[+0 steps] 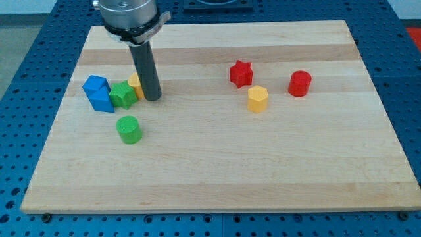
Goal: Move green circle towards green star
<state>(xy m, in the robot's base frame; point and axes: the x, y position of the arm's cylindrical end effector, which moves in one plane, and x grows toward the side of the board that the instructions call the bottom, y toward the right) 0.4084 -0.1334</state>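
Far-left by green star (122,94), my tip (152,99) (no pincer) risks scattering it before reaching green circle (129,129), farther.

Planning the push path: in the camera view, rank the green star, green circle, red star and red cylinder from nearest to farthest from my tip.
From my tip:
1. Green star, just to the view's left.
2. Green circle, below, slightly left.
3. Red star, to the view's right.
4. Red cylinder, farthest right.

Eight blocks (129,129), perhaps; one board (263,164).
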